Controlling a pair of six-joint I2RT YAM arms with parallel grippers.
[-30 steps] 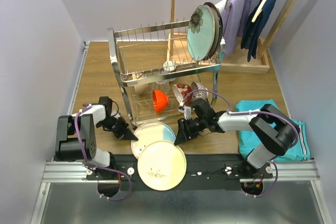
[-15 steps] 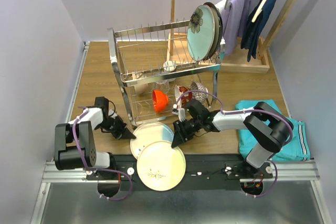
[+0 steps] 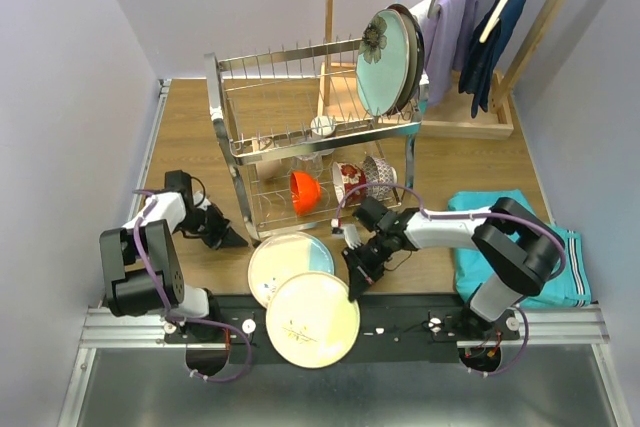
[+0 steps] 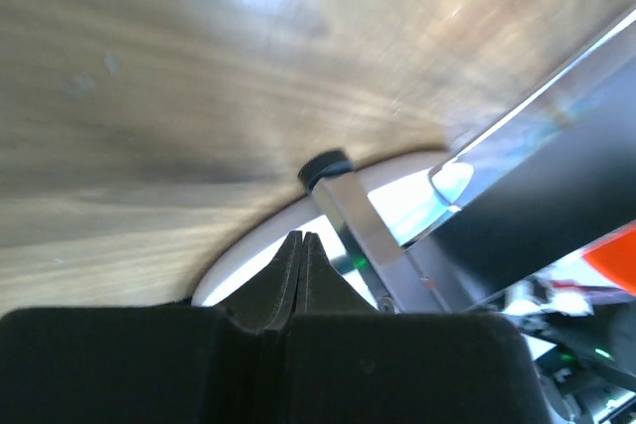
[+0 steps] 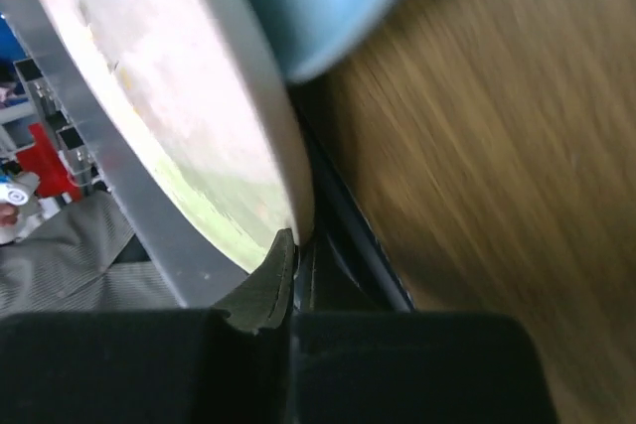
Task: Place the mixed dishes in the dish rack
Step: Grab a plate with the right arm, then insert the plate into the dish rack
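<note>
Top external view, Mia asks: where is the dish rack (image 3: pixel 232 147)?

Jon: It stands on the wooden table (image 3: pixel 185 147), in the far middle. Some large plates (image 3: pixel 384 62) stand on edge at the right end of its upper tier. In the lower tier are the orange bowl (image 3: pixel 305 190), the red-patterned bowl (image 3: pixel 347 179) and the blue-white patterned bowl (image 3: pixel 381 173), side by side.

Mia: And the other dishes?

Jon: The light blue plate (image 3: pixel 285 259) lies flat in front of the rack. The pale green plate (image 3: pixel 311 319) overlaps its near edge.

Mia: And the hands?

Jon: The left gripper (image 3: pixel 238 240) is low, just beside the left front leg of the rack. Its fingers are pressed together, with nothing between them. The right gripper (image 3: pixel 354 283) is at the right rim of the pale green plate. In the right wrist view its fingers are drawn nearly together exactly at this rim. Whether they pinch it, I cannot tell.
</note>
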